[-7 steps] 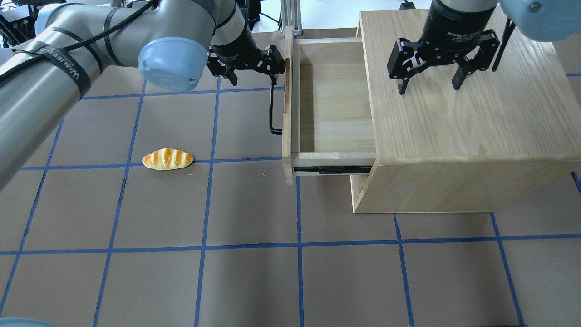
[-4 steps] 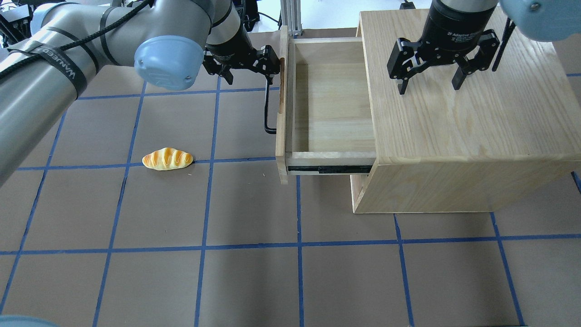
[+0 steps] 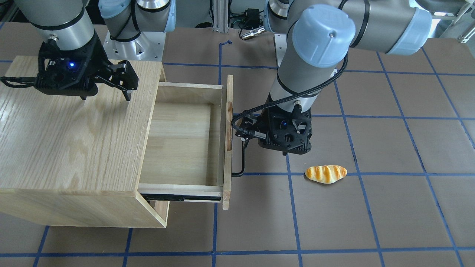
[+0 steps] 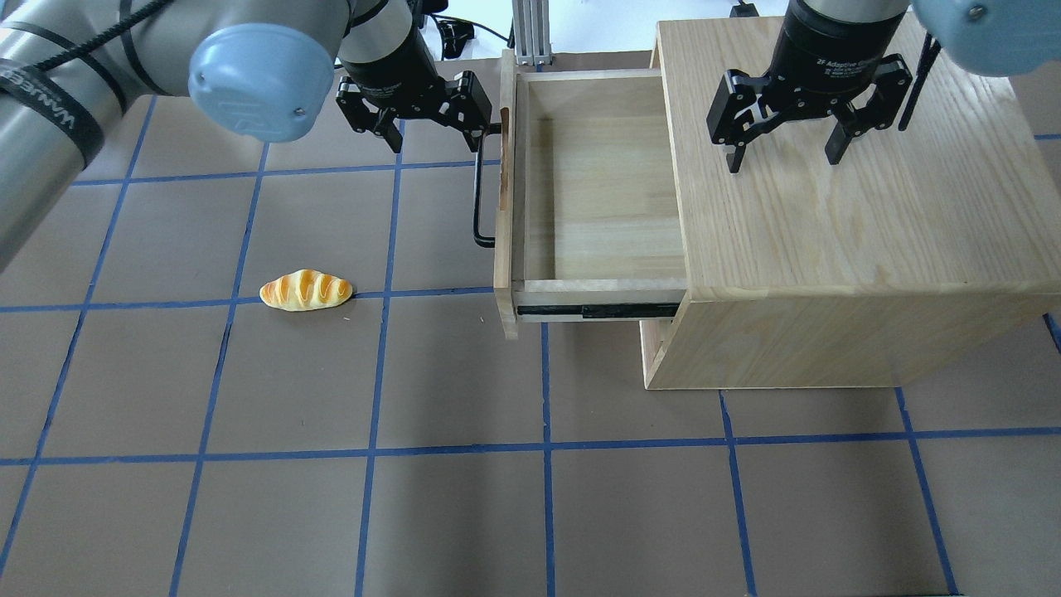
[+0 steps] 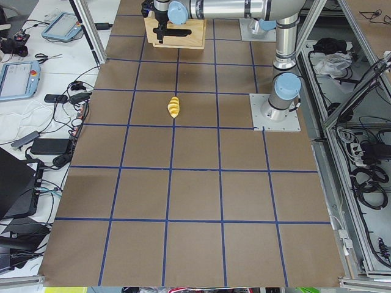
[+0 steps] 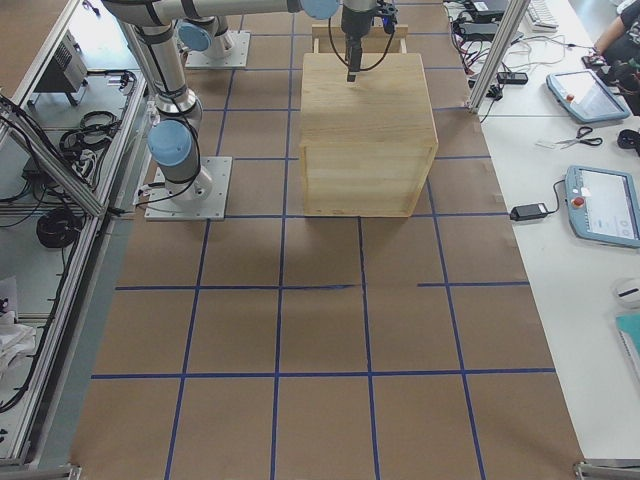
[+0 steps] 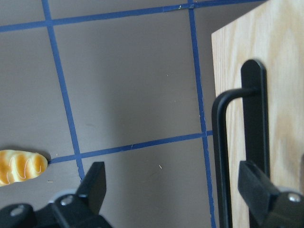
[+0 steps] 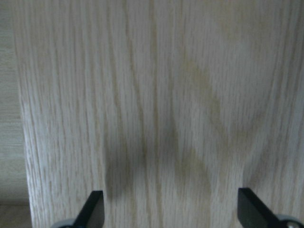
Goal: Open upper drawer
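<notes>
The upper drawer (image 4: pixel 504 207) stands pulled out to the left of the oak cabinet (image 4: pixel 870 215), and its inside shows empty. Its black bar handle (image 4: pixel 478 199) sits on the front panel; it also shows in the front view (image 3: pixel 243 159) and the left wrist view (image 7: pixel 221 156). My left gripper (image 4: pixel 434 139) is open at the handle's far end, with one finger (image 7: pixel 266 194) on the panel side of the bar. My right gripper (image 4: pixel 783 157) is open and empty, just above the cabinet's grained top (image 8: pixel 156 95).
A toy bread roll (image 4: pixel 306 290) lies on the brown, blue-taped table to the left of the drawer; it also shows in the left wrist view (image 7: pixel 21 166). The black side rail (image 4: pixel 597 312) is exposed under the drawer's near side.
The drawer has slid further out to the left. My left gripper has moved left with the handle. The right arm has not moved.
</notes>
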